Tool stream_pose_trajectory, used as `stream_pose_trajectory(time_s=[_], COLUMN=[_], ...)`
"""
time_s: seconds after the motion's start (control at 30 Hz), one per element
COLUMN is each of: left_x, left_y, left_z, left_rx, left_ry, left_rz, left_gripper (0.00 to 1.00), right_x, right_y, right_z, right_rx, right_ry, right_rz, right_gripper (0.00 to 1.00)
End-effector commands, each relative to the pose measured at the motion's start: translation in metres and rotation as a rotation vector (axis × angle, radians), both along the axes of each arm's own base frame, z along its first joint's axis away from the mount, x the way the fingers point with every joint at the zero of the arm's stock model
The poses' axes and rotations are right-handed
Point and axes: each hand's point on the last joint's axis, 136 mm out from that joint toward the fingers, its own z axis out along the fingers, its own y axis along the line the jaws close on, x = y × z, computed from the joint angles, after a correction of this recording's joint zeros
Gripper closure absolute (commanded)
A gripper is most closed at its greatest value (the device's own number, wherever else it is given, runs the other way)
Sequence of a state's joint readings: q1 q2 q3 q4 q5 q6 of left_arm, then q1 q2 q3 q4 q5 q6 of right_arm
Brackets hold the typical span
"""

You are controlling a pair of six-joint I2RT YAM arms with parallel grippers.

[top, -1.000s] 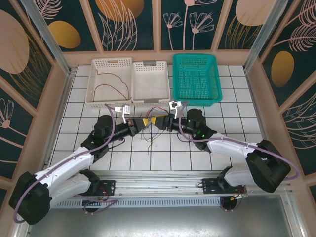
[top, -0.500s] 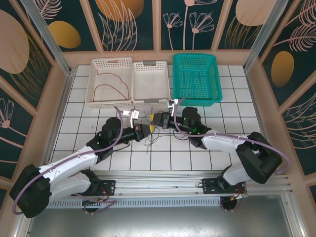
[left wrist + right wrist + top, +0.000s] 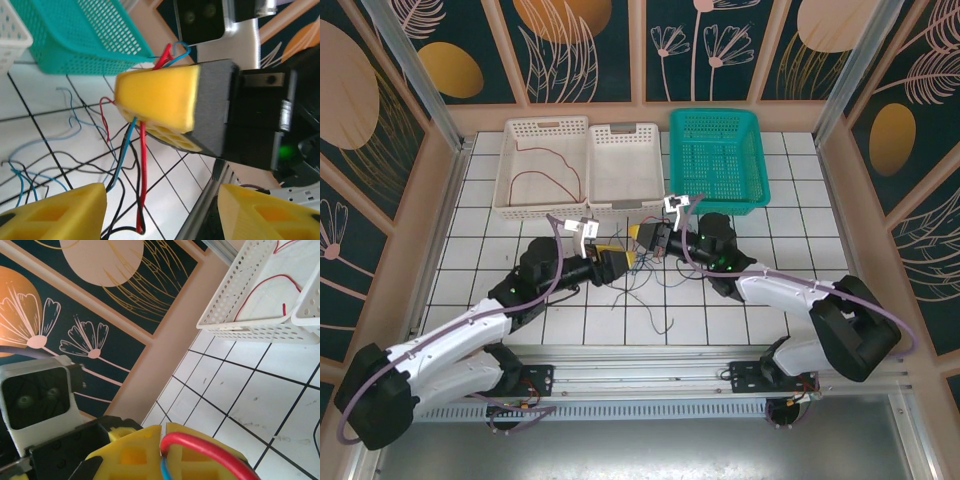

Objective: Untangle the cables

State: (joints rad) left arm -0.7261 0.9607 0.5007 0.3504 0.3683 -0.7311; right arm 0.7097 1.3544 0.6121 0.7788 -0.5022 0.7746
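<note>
**Right jaws pinch a red and a blue strand; left jaws stand apart beside them**

The cables [image 3: 638, 288] lie as a loose knot of red, black and blue wire on the worktop [image 3: 800, 250], in front of the teal basket [image 3: 718, 114] and off its left front corner. The right gripper [image 3: 642, 236] hangs just above that knot, near the same corner of the teal basket; its yellow jaws are pressed together on a red strand [image 3: 200, 446] and a blue strand [image 3: 164, 467], which loop over the tips in the right wrist view. From the pinch both strands drop to the tangle; I judge this is the reason for the hold, raising one pair so that the rest sags away from it.

The left gripper [image 3: 612, 258] sits just beside the right one, on the side away from the teal basket; its jaws are spread wide and grip nothing. In the left wrist view the hanging strands pass between them, apparently untouched. That placing probably prepares a second hold lower down, so the two arms can draw apart. Black strands [image 3: 75, 162] cross the red and blue on the tiles, so the knot looks far from undone.

A separate red cable [image 3: 548, 178] lies in the white basket [image 3: 545, 122] furthest left of the teal basket; seemingly freed wires go there.
</note>
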Motion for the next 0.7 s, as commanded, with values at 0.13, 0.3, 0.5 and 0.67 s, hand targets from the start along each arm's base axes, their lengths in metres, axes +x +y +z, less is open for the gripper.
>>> stream_pose_trajectory(time_s=[0.13, 0.3, 0.5, 0.67], left_x=[-0.003, 0.001, 0.007, 0.007], left_y=[-0.002, -0.007, -0.008, -0.012], left_z=[0.013, -0.006, -0.017, -0.021], left_rx=[-0.017, 0.015, 0.062, 0.062], left_ry=[-0.055, -0.013, -0.006, 0.005], left_rz=[-0.018, -0.031, -0.016, -0.031], left_gripper=[0.38, 0.41, 0.49, 0.58], right_x=[-0.014, -0.018, -0.023, -0.022], right_y=[-0.001, 0.005, 0.007, 0.01], right_z=[0.012, 0.018, 0.018, 0.016], right_rx=[0.01, 0.004, -0.006, -0.02], right_ry=[-0.069, -0.079, -0.079, -0.064], right_rz=[0.076, 0.12, 0.154, 0.157], right_gripper=[1.0, 1.0, 1.0, 1.0])
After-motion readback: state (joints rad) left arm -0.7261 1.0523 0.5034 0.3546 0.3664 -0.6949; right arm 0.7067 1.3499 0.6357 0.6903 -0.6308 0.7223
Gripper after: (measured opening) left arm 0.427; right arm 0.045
